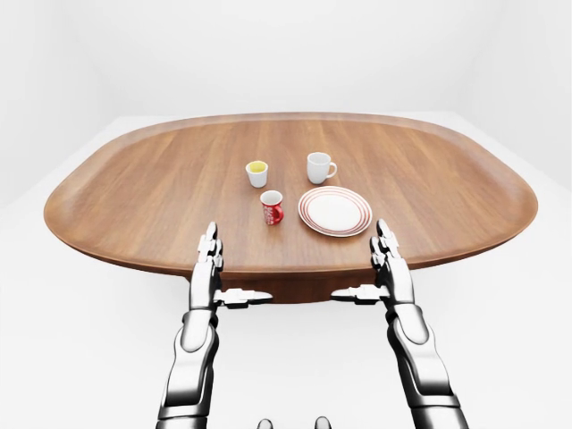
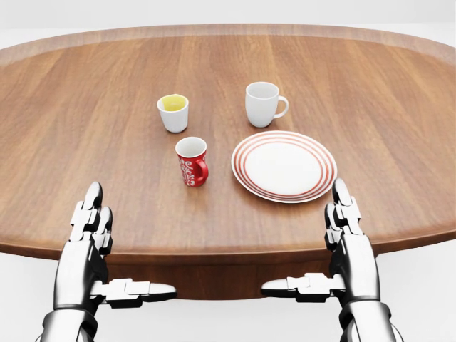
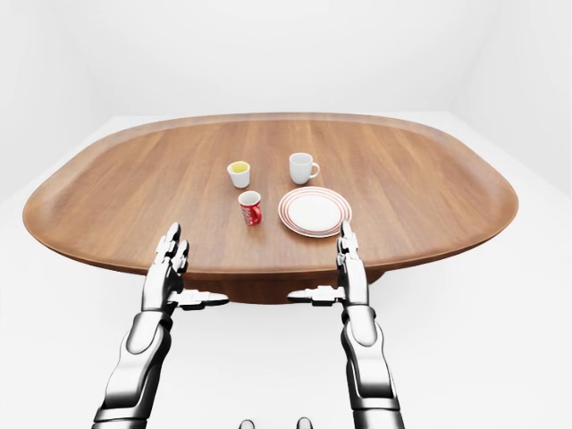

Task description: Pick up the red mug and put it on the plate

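We see the red mug (image 2: 192, 161) standing upright on the wooden table (image 2: 85, 107), just to the left of the red-ringed plate (image 2: 283, 165) in the head view and not touching it. Above the plate sits a white mug (image 2: 262, 103); up and to the left of the plate, beyond the red mug, stands a small white cup (image 2: 173, 112) with a yellow inside. Our left hand (image 2: 87, 249) hovers at the table's near edge, well below and left of the plate and apart from the red mug, fingers straight, thumb splayed, holding nothing. Our right hand (image 2: 343, 246) hangs just below the plate's right rim, likewise spread and empty.
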Robot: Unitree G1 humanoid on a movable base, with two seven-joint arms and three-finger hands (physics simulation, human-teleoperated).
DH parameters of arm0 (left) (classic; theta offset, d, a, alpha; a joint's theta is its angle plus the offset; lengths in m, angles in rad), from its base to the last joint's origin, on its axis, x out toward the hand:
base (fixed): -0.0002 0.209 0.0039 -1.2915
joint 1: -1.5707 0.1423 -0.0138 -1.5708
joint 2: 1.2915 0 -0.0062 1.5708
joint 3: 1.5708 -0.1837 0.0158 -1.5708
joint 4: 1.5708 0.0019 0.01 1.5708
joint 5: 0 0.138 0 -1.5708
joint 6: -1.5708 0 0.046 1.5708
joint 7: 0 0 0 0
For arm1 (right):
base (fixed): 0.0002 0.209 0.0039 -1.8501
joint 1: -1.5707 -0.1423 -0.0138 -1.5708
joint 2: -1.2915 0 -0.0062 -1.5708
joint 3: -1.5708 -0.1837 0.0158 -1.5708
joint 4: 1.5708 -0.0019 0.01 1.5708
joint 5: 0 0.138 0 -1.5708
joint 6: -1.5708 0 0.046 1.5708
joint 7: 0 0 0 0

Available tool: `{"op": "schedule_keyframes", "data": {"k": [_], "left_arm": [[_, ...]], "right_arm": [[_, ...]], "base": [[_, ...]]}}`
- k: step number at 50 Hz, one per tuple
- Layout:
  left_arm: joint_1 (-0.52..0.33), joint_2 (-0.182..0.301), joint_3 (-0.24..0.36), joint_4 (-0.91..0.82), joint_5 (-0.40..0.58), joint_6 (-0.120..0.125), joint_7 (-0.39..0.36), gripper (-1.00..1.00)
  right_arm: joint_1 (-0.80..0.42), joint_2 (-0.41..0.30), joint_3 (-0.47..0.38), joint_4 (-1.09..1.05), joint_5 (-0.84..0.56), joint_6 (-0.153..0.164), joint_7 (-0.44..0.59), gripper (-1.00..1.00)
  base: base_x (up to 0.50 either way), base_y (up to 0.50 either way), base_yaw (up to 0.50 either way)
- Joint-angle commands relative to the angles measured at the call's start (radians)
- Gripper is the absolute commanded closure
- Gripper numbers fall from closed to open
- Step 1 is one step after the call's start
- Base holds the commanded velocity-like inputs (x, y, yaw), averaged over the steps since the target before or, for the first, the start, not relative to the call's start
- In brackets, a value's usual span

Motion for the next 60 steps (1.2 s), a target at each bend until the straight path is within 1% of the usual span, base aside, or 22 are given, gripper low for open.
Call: {"op": "schedule_keyframes", "data": {"k": [1, 10, 13, 15, 16, 18, 20, 22, 23, 24, 25, 28, 30, 35, 41, 47, 53, 60], "left_arm": [[0.000, -0.002, -0.002, -0.003, 0.000, 0.002, 0.001, -1.00], [0.000, 0.000, 0.001, -0.005, 0.000, 0.004, 0.001, -1.00], [0.002, 0.000, 0.002, -0.012, -0.001, 0.010, 0.001, -1.00], [0.010, 0.000, 0.001, -0.040, -0.003, 0.030, -0.001, -1.00], [0.017, 0.000, 0.000, -0.071, -0.006, 0.053, -0.004, -1.00], [0.025, 0.000, 0.002, -0.118, -0.009, 0.079, -0.006, -1.00], [0.021, 0.003, 0.008, -0.138, -0.015, 0.079, -0.010, -1.00], [0.003, 0.010, 0.020, -0.167, -0.025, 0.079, -0.016, -1.00], [-0.008, 0.014, 0.023, -0.175, -0.024, 0.079, -0.019, -1.00], [-0.015, 0.017, 0.024, -0.179, -0.018, 0.079, -0.020, -1.00], [-0.027, 0.022, 0.026, -0.187, -0.013, 0.079, -0.022, -1.00], [-0.053, 0.029, 0.036, -0.208, -0.006, 0.079, -0.027, -1.00], [-0.086, 0.041, 0.041, -0.218, 0.008, 0.079, -0.030, -1.00], [-0.119, 0.056, 0.063, -0.250, 0.021, 0.079, -0.040, -1.00], [-0.135, 0.069, 0.084, -0.283, 0.028, 0.079, -0.051, -1.00], [-0.153, 0.081, 0.100, -0.271, 0.035, 0.079, -0.049, -1.00], [-0.188, 0.100, 0.120, -0.273, 0.034, 0.079, -0.049, -1.00], [-0.194, 0.108, 0.123, -0.307, 0.042, 0.079, -0.052, -1.00]], "right_arm": [[0.004, -0.001, -0.003, -0.010, 0.004, 0.001, 0.005, -1.00], [0.008, 0.000, 0.002, -0.018, -0.002, 0.004, 0.007, -1.00], [0.006, 0.001, 0.002, -0.017, -0.001, 0.006, 0.007, -1.00], [0.002, 0.000, 0.000, -0.022, 0.003, 0.015, 0.008, -1.00], [0.006, 0.000, 0.000, -0.037, 0.010, 0.025, 0.013, -1.00], [-0.012, -0.002, -0.005, -0.031, 0.016, 0.035, 0.013, -1.00], [-0.032, -0.006, -0.006, -0.004, 0.008, 0.031, 0.008, -1.00], [-0.066, -0.017, -0.011, 0.028, -0.005, 0.043, 0.004, -1.00], [-0.078, -0.022, -0.015, 0.021, -0.004, 0.064, 0.008, -1.00], [-0.079, -0.025, -0.017, 0.011, -0.006, 0.077, 0.009, -1.00], [-0.080, -0.031, -0.016, -0.009, -0.018, 0.083, 0.011, -1.00], [-0.099, -0.039, -0.028, -0.033, -0.022, 0.083, 0.022, -1.00], [-0.117, -0.051, -0.041, -0.073, -0.020, 0.083, 0.031, -1.00], [-0.138, -0.062, -0.059, -0.140, -0.014, 0.083, 0.044, -1.00], [-0.175, -0.074, -0.061, -0.185, -0.032, 0.083, 0.046, -1.00], [-0.231, -0.089, -0.059, -0.194, -0.042, 0.083, 0.069, -1.00], [-0.265, -0.101, -0.067, -0.262, -0.055, 0.083, 0.074, -1.00], [-0.293, -0.106, -0.063, -0.294, -0.065, 0.083, 0.089, -1.00]], "base": [[0.00, 0.00, 0.00], [0.00, 0.00, 0.00], [0.00, 0.00, 0.00], [0.00, 0.00, 0.00], [0.00, 0.00, 0.00], [0.00, 0.00, 0.00], [0.00, 0.00, 0.00], [0.00, 0.00, 0.00], [0.00, 0.00, 0.00], [0.00, 0.00, 0.00], [0.00, 0.00, 0.00], [0.00, 0.00, 0.00], [0.00, 0.00, 0.00], [0.00, 0.00, 0.00], [0.00, 0.00, 0.00], [0.00, 0.00, 0.00], [0.00, 0.00, 0.00], [0.00, 0.00, 0.00]]}}
